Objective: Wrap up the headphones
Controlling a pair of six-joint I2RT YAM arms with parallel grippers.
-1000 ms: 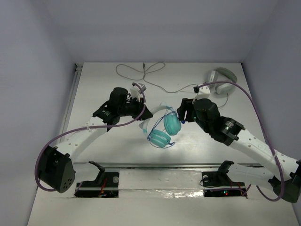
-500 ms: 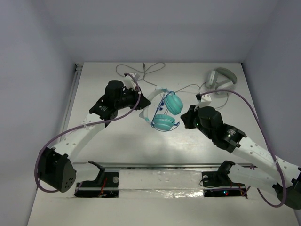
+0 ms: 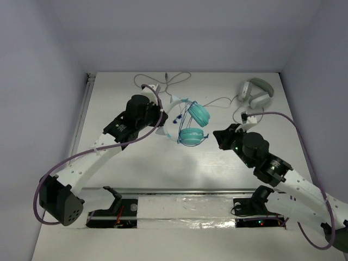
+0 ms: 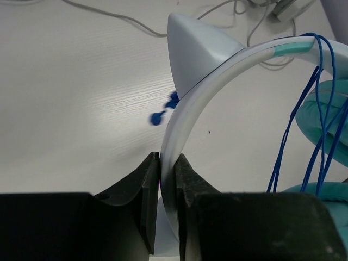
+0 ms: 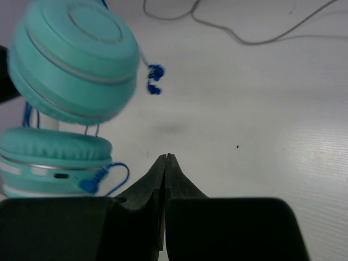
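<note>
moved: the headphones point(image 3: 191, 124) have shifted slightly up-table with the left gripper point(image 3: 165, 115). The right gripper point(image 3: 219, 136) has closed and stayed just right of the cups.
meaning: looks like one cable pass is finished and handed off. The left arm alone carries the load, and the right is free for the next pickup.
left jaws: pinching the pale headband point(image 4: 217, 68) edge-on, low on its curve, pads flat on both faces.
right jaws: pressed together, nothing between them.
headphones: near table centre and apparently off the surface, with the band up and both teal ear cups point(image 5: 76, 60) on the right arm's side.
blue cable point(image 4: 315, 109): several strands run from the band down across the cups. The plug end point(image 5: 154, 79) is loose beside them and not tucked, so I judge the wrap part done.
left arm: reaches up-table from its base, wrist turned toward centre.
right arm: forearm angled up and left, tips pointing at the cups but clear of them.
background: the grey headphones point(image 3: 255, 92) and grey cable point(image 3: 163, 81) lie along the far edge, well apart from both grippers.
</note>
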